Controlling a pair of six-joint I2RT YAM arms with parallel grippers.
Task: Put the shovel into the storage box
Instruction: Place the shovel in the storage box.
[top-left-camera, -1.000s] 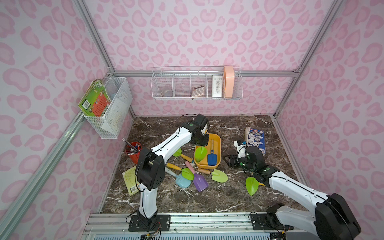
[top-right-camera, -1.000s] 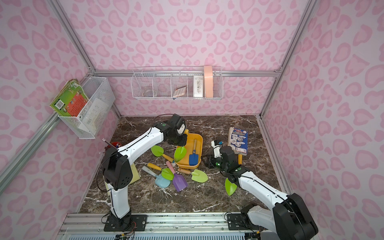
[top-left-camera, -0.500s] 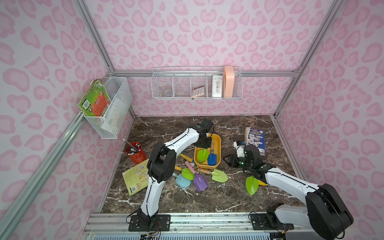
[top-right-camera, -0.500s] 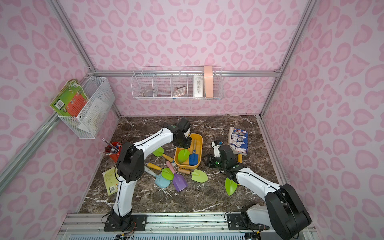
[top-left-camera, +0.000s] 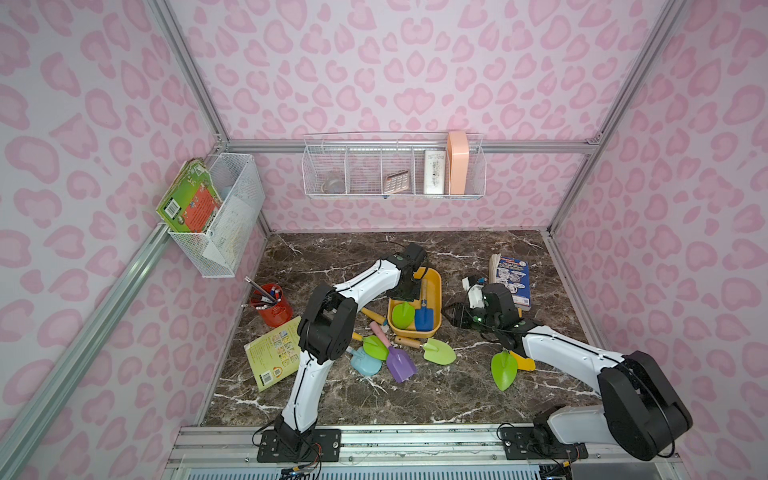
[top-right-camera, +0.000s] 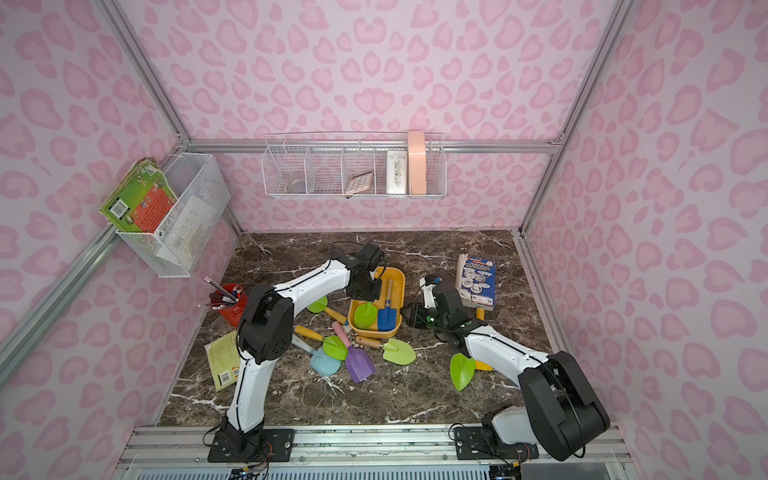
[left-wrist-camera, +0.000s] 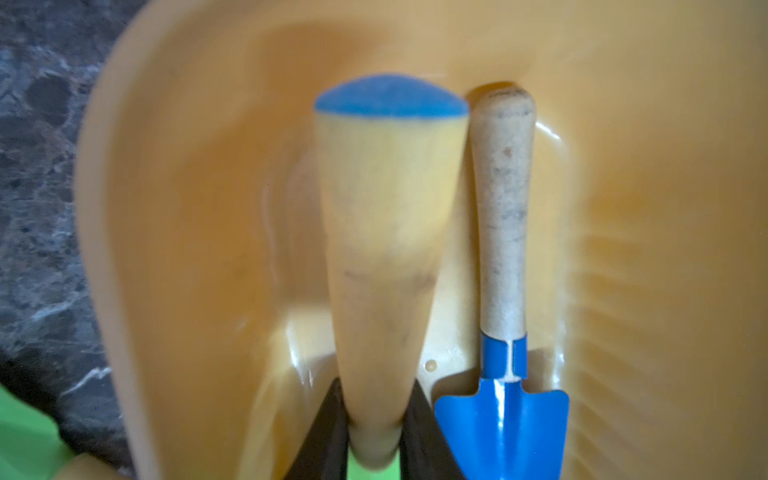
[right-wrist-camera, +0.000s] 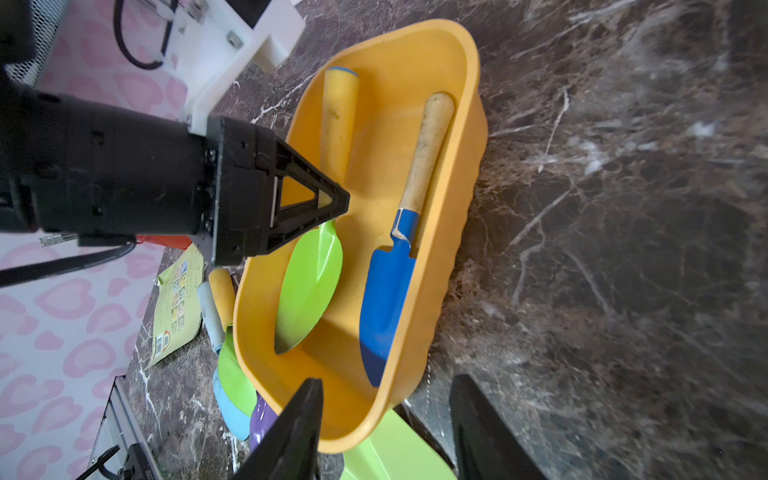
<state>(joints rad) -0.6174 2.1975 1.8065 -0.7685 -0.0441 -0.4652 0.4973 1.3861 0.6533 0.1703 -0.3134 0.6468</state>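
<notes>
Walls (top-left-camera: 395, 62): pink, heart-blotch print. Frame (top-left-camera: 266, 146): aluminium rails. Table (top-left-camera: 415, 390): dark veined marble. Wire shelf (top-left-camera: 365, 178), 12 o'clock; mesh basket (top-left-camera: 237, 208), 10 o'clock.

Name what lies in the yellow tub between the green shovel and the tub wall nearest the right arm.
The blue shovel, lying lengthwise beside the green shovel in the tub. The right wrist view shows it plainly; both top views agree.
</notes>
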